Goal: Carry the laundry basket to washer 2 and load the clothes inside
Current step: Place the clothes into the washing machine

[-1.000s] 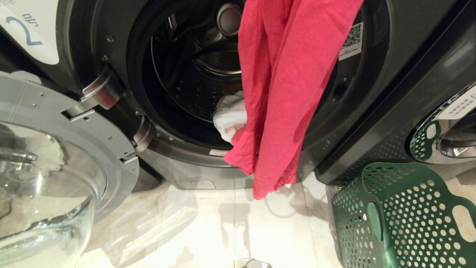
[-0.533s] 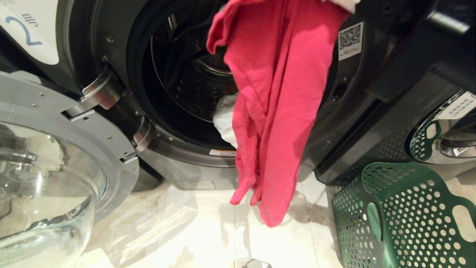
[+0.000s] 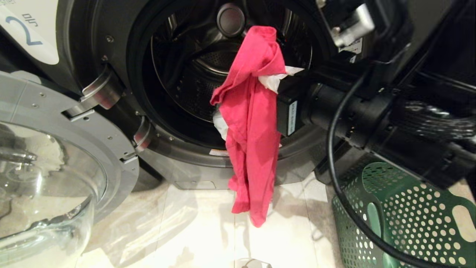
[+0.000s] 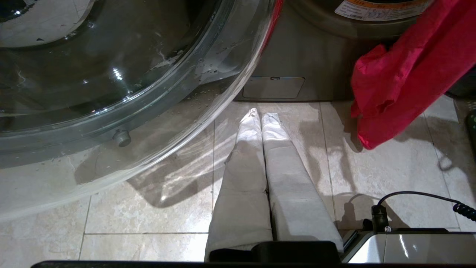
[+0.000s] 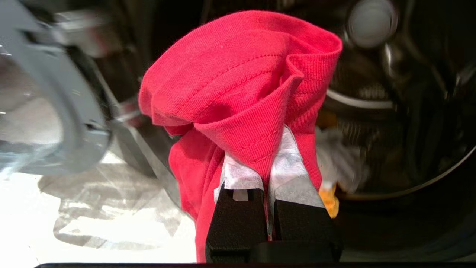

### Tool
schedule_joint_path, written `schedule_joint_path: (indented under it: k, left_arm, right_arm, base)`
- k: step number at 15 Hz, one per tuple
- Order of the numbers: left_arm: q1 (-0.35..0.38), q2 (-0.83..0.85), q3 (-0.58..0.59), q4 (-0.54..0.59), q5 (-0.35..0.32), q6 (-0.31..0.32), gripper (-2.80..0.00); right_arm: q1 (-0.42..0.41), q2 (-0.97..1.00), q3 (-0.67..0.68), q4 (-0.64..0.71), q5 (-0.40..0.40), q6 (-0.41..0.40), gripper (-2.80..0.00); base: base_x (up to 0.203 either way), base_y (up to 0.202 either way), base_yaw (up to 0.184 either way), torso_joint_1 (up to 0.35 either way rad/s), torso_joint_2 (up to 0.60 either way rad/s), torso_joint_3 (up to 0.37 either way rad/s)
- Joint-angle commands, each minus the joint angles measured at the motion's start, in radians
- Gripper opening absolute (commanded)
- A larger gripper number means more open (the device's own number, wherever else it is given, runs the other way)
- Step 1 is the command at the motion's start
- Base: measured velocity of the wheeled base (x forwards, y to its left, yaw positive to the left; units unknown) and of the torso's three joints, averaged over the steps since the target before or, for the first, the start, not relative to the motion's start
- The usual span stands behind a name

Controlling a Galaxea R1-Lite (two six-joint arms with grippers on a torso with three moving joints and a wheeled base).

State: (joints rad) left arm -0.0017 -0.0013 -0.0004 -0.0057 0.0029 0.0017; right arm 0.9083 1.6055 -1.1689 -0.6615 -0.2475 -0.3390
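Note:
Washer 2 [image 3: 22,33], dark grey with a blue "2" label, stands with its drum [image 3: 193,82] open. My right gripper [image 3: 277,80] [image 5: 266,163] is at the drum mouth, shut on the pink-red garment [image 3: 253,123] [image 5: 238,85]. The garment hangs down past the sill towards the floor. A white garment [image 3: 220,126] [image 5: 338,156] and a yellow-orange one [image 5: 329,201] lie inside the drum. The green laundry basket [image 3: 409,208] sits on the floor at the lower right, under my right arm. My left gripper [image 4: 260,111] is shut and empty, parked low over the tiles.
The washer's round glass door [image 3: 74,156] [image 4: 111,74] stands swung open at the left, close to my left gripper. A black cable [image 3: 334,149] loops from my right arm down over the basket. Pale floor tiles [image 3: 186,230] lie in front of the washer.
My right arm has come down into the head view from the upper right. The pink-red garment has moved with it, lower and nearer the drum mouth, and now hangs bunched.

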Motion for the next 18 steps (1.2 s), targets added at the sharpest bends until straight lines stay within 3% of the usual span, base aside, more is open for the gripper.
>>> schedule_joint_path:
  k: [1,11,18]
  left_arm:
    - [0.000,0.000,0.000,0.000,0.000,0.000,-2.80]
    - [0.000,0.000,0.000,0.000,0.000,0.000,-2.80]
    - [0.000,0.000,0.000,0.000,0.000,0.000,-2.80]
  right_arm:
    - [-0.061,0.122,-0.073,-0.006,-0.009,0.025,-2.80]
    - [-0.167,0.634,-0.761,0.008,-0.082,0.052,-2.80]
    - [-0.251,0.745,-0.801,0.032,-0.084,0.084,-2.80]
  base:
    - [0.000,0.000,0.000,0.000,0.00,0.000]
    - [0.000,0.000,0.000,0.000,0.00,0.000]
    - [0.000,0.000,0.000,0.000,0.00,0.000]
